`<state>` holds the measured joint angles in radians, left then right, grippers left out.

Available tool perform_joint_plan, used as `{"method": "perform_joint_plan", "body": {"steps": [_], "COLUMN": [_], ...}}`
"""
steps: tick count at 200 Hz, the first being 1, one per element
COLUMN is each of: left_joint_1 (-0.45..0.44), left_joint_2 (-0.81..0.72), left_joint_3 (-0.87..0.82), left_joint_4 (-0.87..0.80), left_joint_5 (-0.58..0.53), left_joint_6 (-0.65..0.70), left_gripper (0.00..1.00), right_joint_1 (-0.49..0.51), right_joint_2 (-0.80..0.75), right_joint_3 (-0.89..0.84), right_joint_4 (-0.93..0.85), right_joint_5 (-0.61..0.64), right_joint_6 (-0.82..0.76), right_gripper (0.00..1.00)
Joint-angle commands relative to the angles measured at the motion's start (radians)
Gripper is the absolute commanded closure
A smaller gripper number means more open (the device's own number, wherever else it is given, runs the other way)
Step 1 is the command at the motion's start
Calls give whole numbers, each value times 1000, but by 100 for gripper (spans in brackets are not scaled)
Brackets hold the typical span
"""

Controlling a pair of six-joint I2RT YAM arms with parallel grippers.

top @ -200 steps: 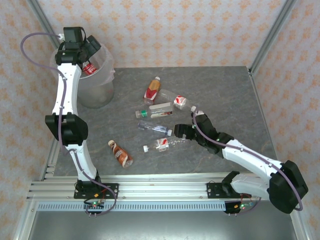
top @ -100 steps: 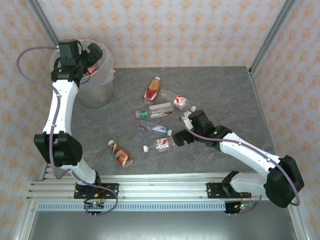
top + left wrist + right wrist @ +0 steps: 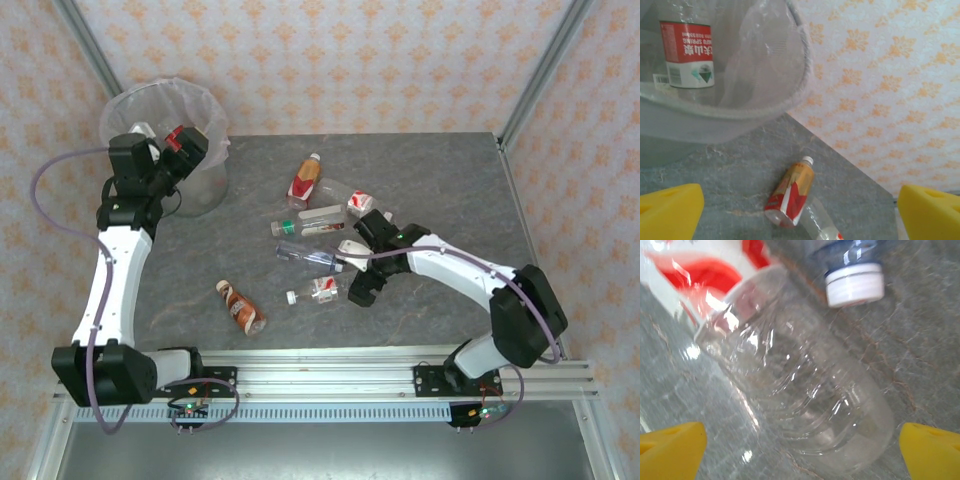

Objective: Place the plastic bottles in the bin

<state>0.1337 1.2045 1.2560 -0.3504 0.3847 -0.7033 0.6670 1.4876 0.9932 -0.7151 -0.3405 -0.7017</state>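
The bin stands at the far left corner of the tabletop, and the left gripper hangs just beside its near right rim. In the left wrist view its yellow fingertips sit spread wide with nothing between them. Up and to the left of them, a red-and-white-labelled bottle lies inside the bin's clear liner. Ahead of this gripper, on the tabletop, lies a gold-and-red bottle with a white cap, and a clear bottle seems to touch its base, though it is cut off at the frame edge.

A brown-labelled bottle lies alone near the front edge, between the two arms.

The right gripper is low over the cluster of bottles. Its fingertips are parted wide on either side of a clear crushed bottle with a red-and-white label. This bottle lies on the tabletop between them, not pinched. Just beyond the gripper is the white cap of a blue-labelled bottle. Farther beyond lie a green-capped bottle and another red-and-white one.
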Motion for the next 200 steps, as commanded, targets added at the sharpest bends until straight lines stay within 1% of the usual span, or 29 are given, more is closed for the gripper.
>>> {"method": "perform_joint_plan", "body": {"steps": [1,26,47,76,100,123,159,200], "left_joint_1": [6,5,6,6,5,6,5,6], "left_joint_2": [-90,-180,-244,-301,-307,-295,-292,-293], "left_joint_3": [-26,-74,-118,-189,-215,-216,-228,-228], "left_joint_4": [-38,-106,-149,-144,-134,-138,-133,-147], "left_joint_5": [40,-12,-79,-115,-123,-128,-136,-148], "left_joint_6": [16,57,82,67,60,63,65,80], "left_gripper": [0,0,0,0,0,0,0,0], "right_joint_1": [-1,-1,-1,10,20,24,36,65], "right_joint_2": [21,51,73,115,137,141,158,224], "right_joint_3": [30,24,17,21,11,-27,-72,-70], "right_joint_4": [-40,32,67,69,60,115,227,258], "right_joint_5": [17,57,54,104,118,104,77,121], "right_joint_6": [-142,-191,-286,-378,-454,-503,-516,-526], "right_gripper": [1,1,1,1,1,1,0,1]}}
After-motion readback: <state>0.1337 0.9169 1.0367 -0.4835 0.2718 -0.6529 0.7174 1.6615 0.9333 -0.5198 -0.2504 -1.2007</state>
